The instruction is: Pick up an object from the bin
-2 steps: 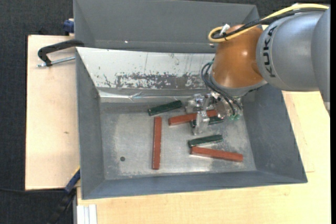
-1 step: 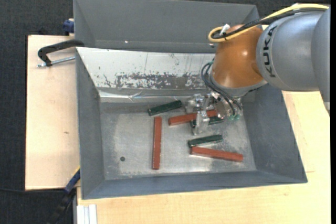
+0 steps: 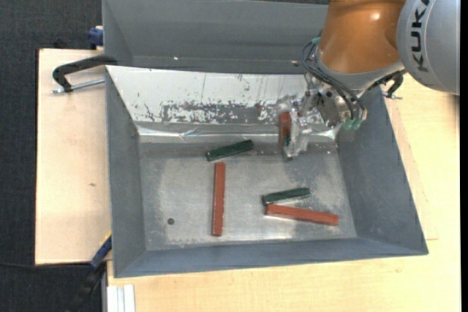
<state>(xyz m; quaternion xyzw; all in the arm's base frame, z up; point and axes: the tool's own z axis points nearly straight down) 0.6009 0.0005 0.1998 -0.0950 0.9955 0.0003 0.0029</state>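
Observation:
My gripper [image 3: 291, 146] hangs over the back right part of the bin, close to the rear wall. A short red stick [image 3: 284, 126] stands upright between its fingers, and the gripper is shut on it. A dark green stick [image 3: 229, 150] lies slanted on the floor just left of the gripper. Below the gripper a second green stick [image 3: 286, 195] lies next to a longer red stick [image 3: 302, 214].
Another red stick [image 3: 218, 199] lies lengthwise on the floor at centre left. The arm with its orange cover reaches in over the bin's top right corner. The bin's sloped walls rise on all sides.

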